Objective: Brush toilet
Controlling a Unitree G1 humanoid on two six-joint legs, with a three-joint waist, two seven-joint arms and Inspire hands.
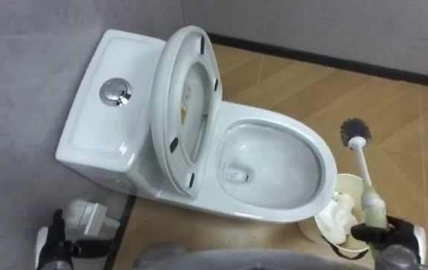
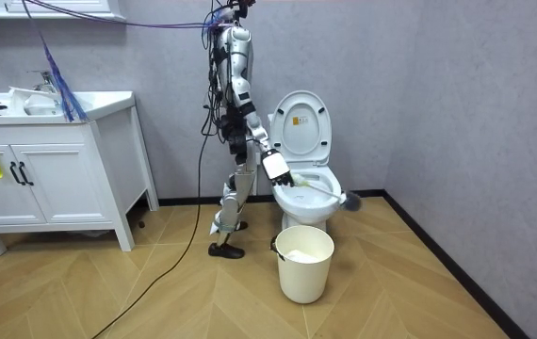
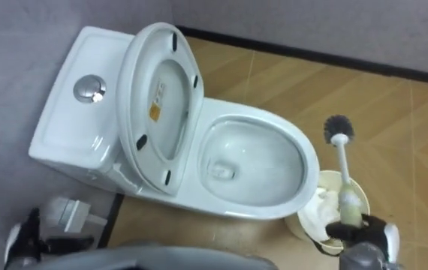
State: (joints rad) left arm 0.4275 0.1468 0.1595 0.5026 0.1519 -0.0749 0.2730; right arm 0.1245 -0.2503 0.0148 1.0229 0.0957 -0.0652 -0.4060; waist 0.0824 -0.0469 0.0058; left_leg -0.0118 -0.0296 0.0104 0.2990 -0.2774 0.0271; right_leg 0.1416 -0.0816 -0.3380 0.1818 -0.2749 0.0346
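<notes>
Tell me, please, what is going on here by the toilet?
The robot stands beside the toilet, whose seat is raised. Its right hand grips the toilet brush by the handle. The bristle head is out past the front of the bowl, above the floor rather than in the bowl. A cream bucket stands on the floor in front of the toilet. The left hand is low beside the tank.

No print can be read. A small orange-and-white sticker (image 3: 155, 112) sits on the inner face of the raised toilet lid (image 3: 161, 79), its writing too small to make out.
</notes>
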